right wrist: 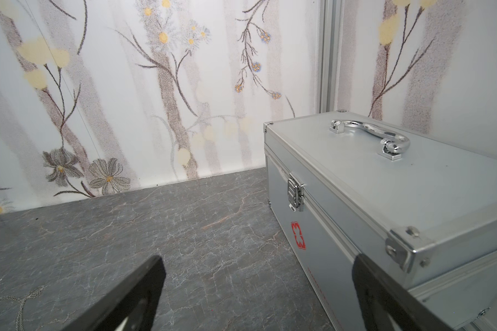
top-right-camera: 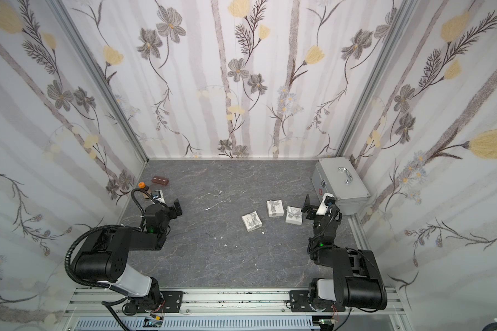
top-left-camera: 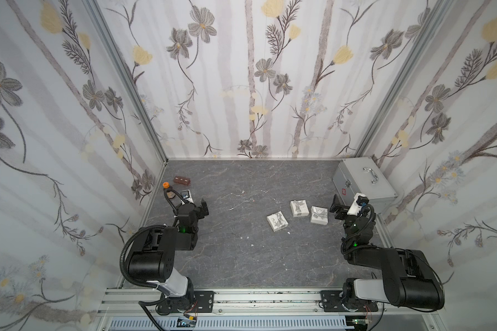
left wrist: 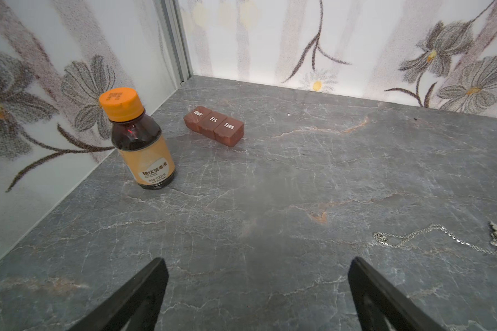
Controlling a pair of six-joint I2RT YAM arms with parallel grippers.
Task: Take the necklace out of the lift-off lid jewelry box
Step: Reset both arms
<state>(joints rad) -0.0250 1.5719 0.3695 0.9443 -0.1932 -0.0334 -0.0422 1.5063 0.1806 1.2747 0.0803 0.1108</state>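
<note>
Necklace: a thin silver chain (left wrist: 442, 227) is laid loose on the grey table (top-left-camera: 241, 252), outside any box. It lies between the two pairs of jaws and is touched by neither.
Necklace in the right wrist view: only one end of the chain (right wrist: 20, 299) is seen, off to the side of the jaws.
White boxes: three small bow-printed boxes (top-left-camera: 299, 208) are set on the table near the right jaws and well apart from the left jaws. Whether a lid is off cannot be told.
Left gripper: the jaws (left wrist: 256, 263) are spread wide and nothing is held. They are kept above bare table.
Right gripper: the jaws (right wrist: 258, 260) are spread wide and nothing is held. They are kept above the table.
Left arm: it is folded low, with the elbow drawn back and the wrist (top-left-camera: 188, 213) held level.
Right arm: it is folded likewise, with the wrist (top-left-camera: 356, 210) raised a little.
Ahead of the left jaws: an orange-capped bottle (left wrist: 144, 143) is stood upright, and a brown pill organiser (left wrist: 214, 125) is laid beyond it.
Beside the right jaws: a closed metal case (right wrist: 385, 200) is placed, close to one fingertip.
</note>
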